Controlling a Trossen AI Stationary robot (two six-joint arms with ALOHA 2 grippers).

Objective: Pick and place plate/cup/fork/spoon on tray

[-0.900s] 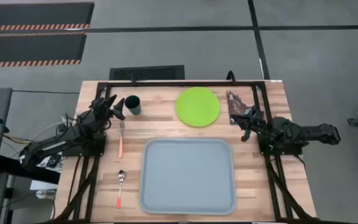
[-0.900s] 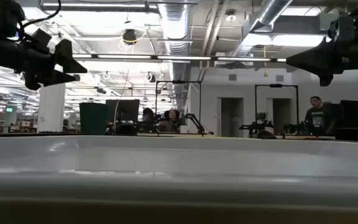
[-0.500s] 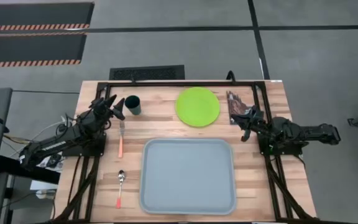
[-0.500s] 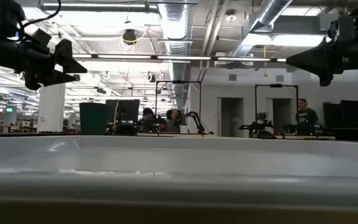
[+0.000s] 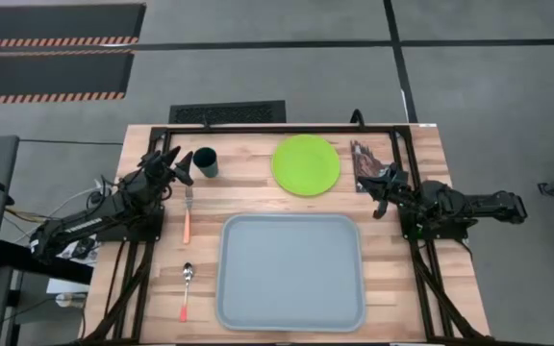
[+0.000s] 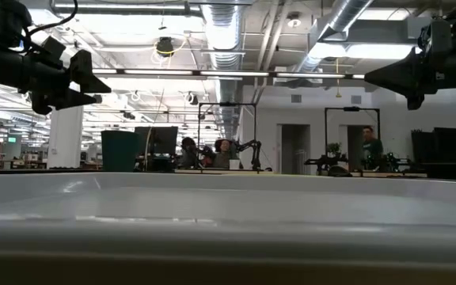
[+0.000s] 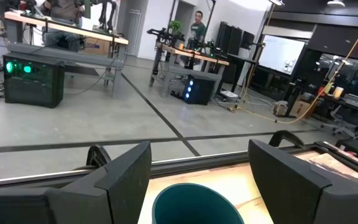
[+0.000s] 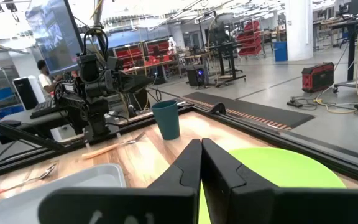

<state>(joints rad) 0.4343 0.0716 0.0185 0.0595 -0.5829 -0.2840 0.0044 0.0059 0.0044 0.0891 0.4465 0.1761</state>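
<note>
Tabletop — left fingers (image 7: 199, 177) spread beside cup (image 7: 196, 204); right fingers (image 8: 201, 171) seemingly pressed together — empty.

My high camera looks straight down on the whole worktop (image 5: 258, 192) from well above. My low camera sits at worktop height, hard against the tray (image 6: 228, 214), facing level into the room. The left wrist camera looks close over the cup (image 7: 194, 202); the right wrist camera looks across the plate (image 8: 278, 165), sharing cup and tray with the overhead.
</note>
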